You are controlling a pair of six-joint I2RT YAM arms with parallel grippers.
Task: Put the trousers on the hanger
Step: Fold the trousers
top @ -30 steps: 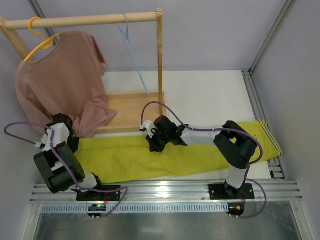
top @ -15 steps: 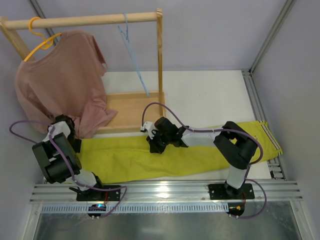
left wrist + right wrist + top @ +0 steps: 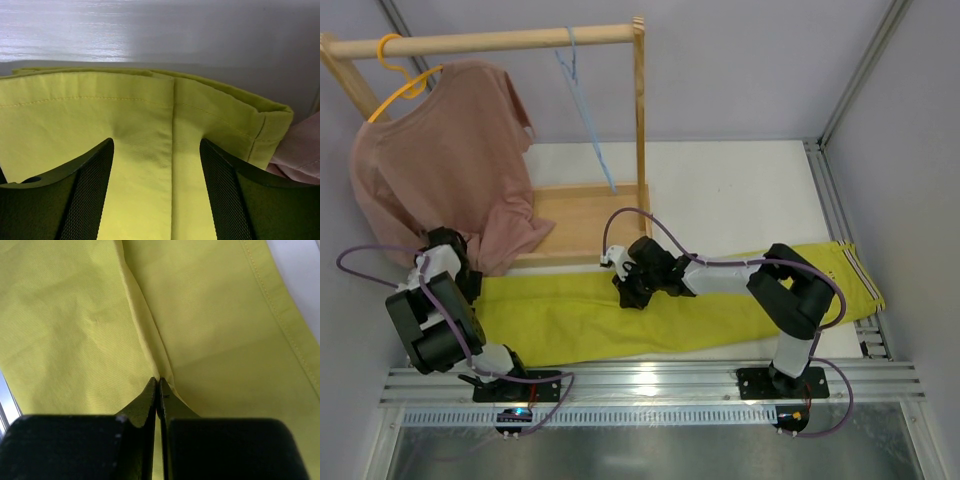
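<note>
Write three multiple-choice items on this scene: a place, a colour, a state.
1. Where is the thin light-blue wire hanger? A on the round wooden rail; B in a drawer; C on a nail.
2. What colour is the cloth T-shirt? A white; B dusty pink; C black.
3. The right end effector is: A wide open; B half open; C shut on a fold of the long yellow-green cloth trousers.
Key: 1 A, it hangs from the rail; 2 B, plain from above; 3 C, its tips meet on the fold.

Pink T-shirt [image 3: 440,170] on yellow hanger [image 3: 420,82], wooden rack [image 3: 500,41], white table [image 3: 740,190]
</note>
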